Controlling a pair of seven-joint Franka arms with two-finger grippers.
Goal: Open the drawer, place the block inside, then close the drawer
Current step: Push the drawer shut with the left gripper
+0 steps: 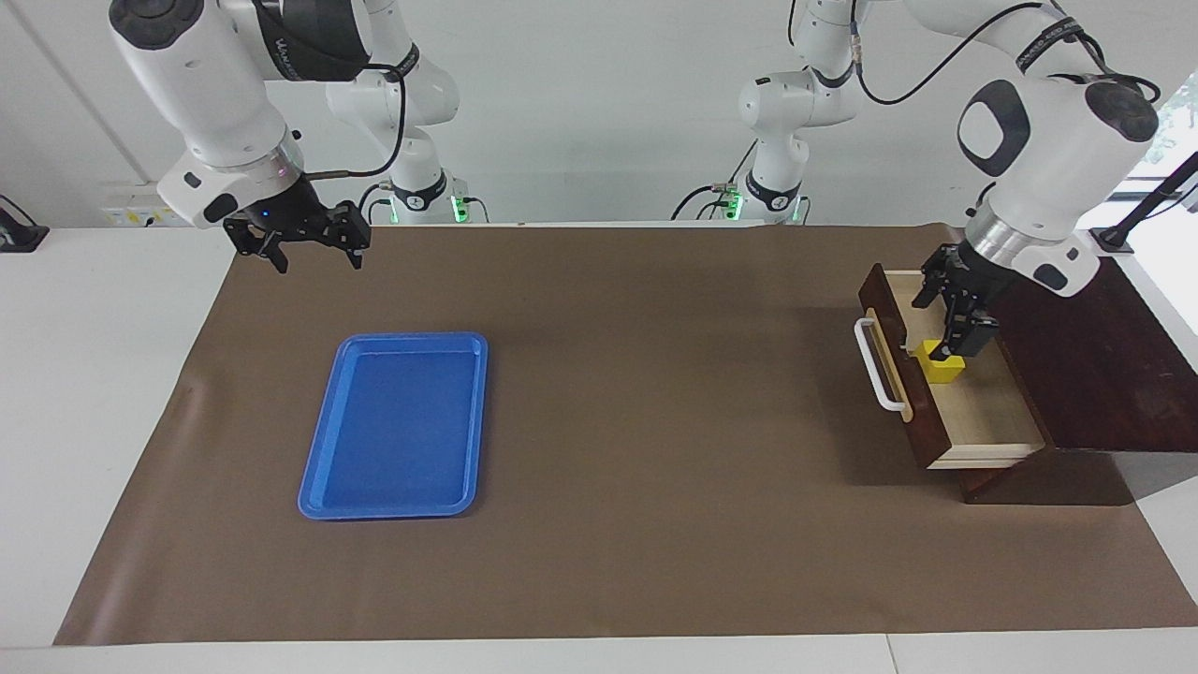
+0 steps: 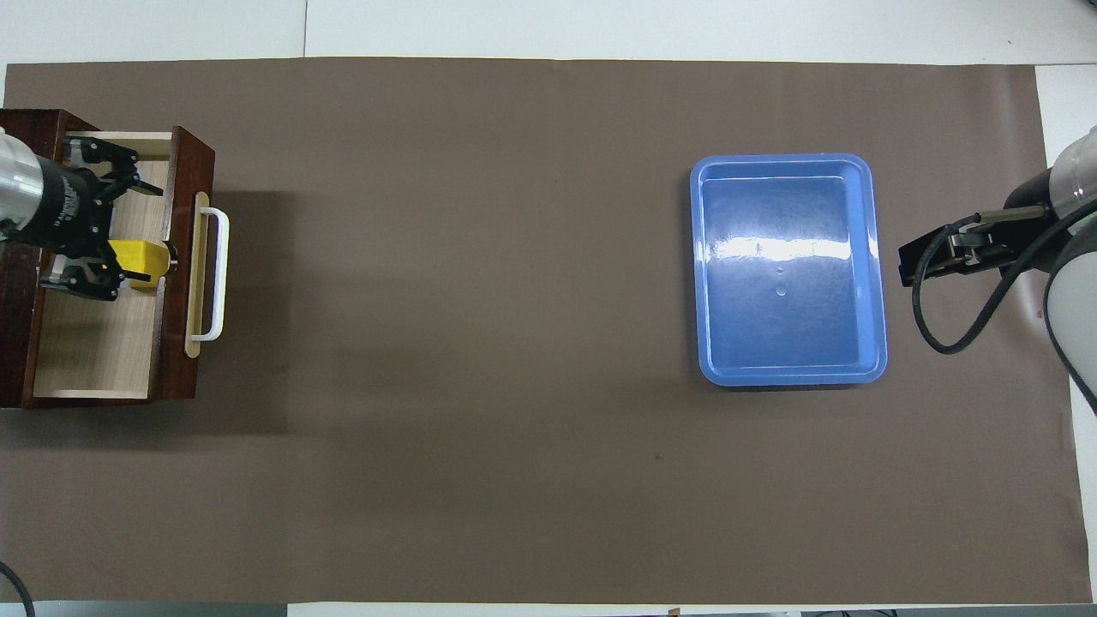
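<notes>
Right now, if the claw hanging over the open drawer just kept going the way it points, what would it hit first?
Probably the yellow block, lying in the open drawer right under the left gripper, which points steeply down with fingers spread. Depth is hard to judge, so it could meet the drawer's floor beside the block.

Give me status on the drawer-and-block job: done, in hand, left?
Done: the drawer is pulled open and the block sits on its pale floor, close to the front panel. In hand: the left gripper is open just above the block, no grip on it. The right gripper waits open, raised near the blue tray. Left: push the drawer shut.
</notes>
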